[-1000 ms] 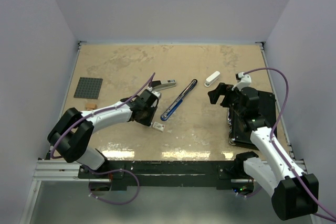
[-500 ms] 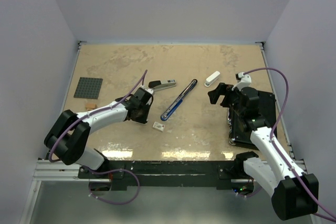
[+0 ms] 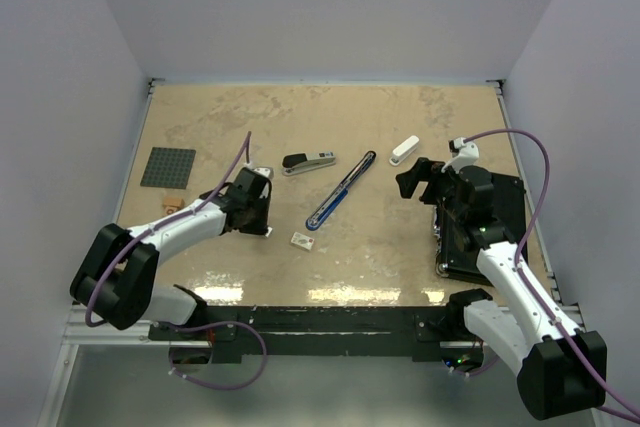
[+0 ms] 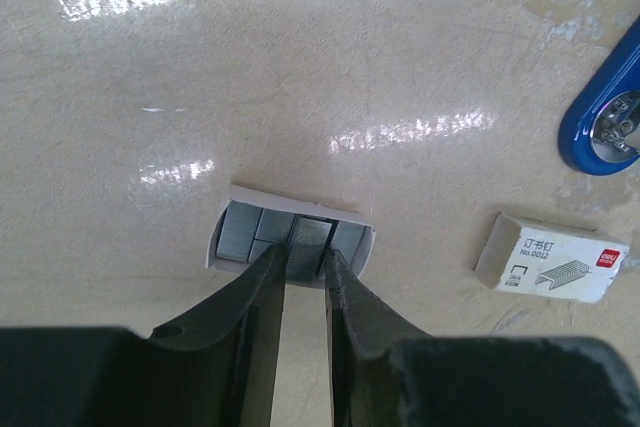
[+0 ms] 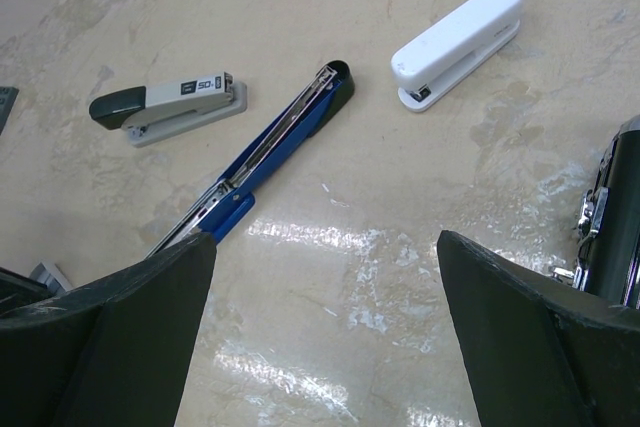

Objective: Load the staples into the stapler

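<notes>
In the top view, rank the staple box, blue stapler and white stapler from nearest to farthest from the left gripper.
From the left gripper, shut on a staple strip:
1. staple box, just right of it.
2. blue stapler, mid-table, beyond the box.
3. white stapler, far right, toward the back.

Beige table (image 3: 400,117) carries 3 staplers (image 3: 308,162) (blue one (image 3: 340,195) opened), staple box (image 3: 303,240), grey tray (image 4: 243,230).

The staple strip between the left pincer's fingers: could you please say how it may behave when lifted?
The staple strip looks thin, smooth metal: probably light and slippery in the left pincer. Narrow between the fingers, it may twist or snap. Its shallow tray could slide along.
</notes>
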You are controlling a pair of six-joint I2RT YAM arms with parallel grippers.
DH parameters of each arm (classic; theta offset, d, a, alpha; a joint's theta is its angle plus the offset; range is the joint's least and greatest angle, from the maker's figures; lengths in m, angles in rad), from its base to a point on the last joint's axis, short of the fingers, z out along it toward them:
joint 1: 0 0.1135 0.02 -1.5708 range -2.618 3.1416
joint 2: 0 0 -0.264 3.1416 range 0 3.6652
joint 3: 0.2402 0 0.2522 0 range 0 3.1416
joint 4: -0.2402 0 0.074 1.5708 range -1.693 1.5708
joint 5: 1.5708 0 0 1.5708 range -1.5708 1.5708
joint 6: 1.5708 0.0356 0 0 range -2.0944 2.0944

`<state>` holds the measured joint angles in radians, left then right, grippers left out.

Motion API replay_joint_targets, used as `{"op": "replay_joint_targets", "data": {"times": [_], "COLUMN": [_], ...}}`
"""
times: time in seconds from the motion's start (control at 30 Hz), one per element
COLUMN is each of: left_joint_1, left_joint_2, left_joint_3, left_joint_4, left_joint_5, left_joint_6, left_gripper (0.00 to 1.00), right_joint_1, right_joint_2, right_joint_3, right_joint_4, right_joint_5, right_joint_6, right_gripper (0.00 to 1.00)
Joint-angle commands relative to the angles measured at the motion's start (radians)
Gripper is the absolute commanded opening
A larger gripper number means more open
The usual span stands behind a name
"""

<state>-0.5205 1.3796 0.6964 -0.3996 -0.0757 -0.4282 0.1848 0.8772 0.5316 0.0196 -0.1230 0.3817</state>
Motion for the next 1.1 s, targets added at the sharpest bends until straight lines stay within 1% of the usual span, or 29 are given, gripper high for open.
{"op": "replay_joint_targets", "data": {"times": [0.0, 0.1, 0.2, 0.23, 0.3, 0.37, 0.63, 0.87, 0.93, 1.07], "left_joint_1": [0.023, 0.027, 0.028, 0.028, 0.028, 0.028, 0.027, 0.022, 0.004, -0.018], "left_joint_2": [-0.019, -0.027, -0.037, -0.040, -0.039, -0.033, 0.024, 0.052, 0.049, 0.045], "left_joint_3": [-0.018, -0.014, 0.005, 0.009, 0.021, 0.025, 0.032, 0.066, 0.080, 0.115], "left_joint_4": [0.065, 0.064, 0.038, 0.021, 0.007, -0.001, -0.013, -0.054, -0.071, -0.091], "left_joint_5": [0.070, 0.051, -0.013, -0.044, -0.067, -0.062, -0.004, -0.007, -0.012, -0.016], "left_joint_6": [-0.032, -0.044, -0.034, -0.029, -0.015, -0.011, 0.014, 0.032, 0.032, 0.031], "left_gripper": [0.27, 0.27, 0.31, 0.34, 0.37, 0.39, 0.40, 0.44, 0.47, 0.48], "right_joint_1": [0.002, 0.004, 0.002, 0.004, 0.004, 0.002, 0.002, 0.004, 0.002, 0.002], "right_joint_2": [-0.003, -0.004, -0.010, -0.012, -0.014, -0.014, -0.004, 0.000, 0.005, 0.012], "right_joint_3": [-0.012, -0.013, -0.016, -0.019, -0.021, -0.024, -0.024, -0.027, -0.025, -0.024], "right_joint_4": [0.043, 0.043, 0.043, 0.043, 0.042, 0.043, 0.056, 0.060, 0.063, 0.068], "right_joint_5": [-0.010, -0.012, -0.009, -0.007, -0.007, -0.007, -0.015, -0.017, -0.018, -0.017], "right_joint_6": [0.011, 0.011, 0.011, 0.011, 0.011, 0.011, 0.019, 0.023, 0.023, 0.028], "right_gripper": [0.98, 0.98, 0.98, 0.98, 0.98, 0.98, 0.98, 0.98, 0.98, 0.98]}}
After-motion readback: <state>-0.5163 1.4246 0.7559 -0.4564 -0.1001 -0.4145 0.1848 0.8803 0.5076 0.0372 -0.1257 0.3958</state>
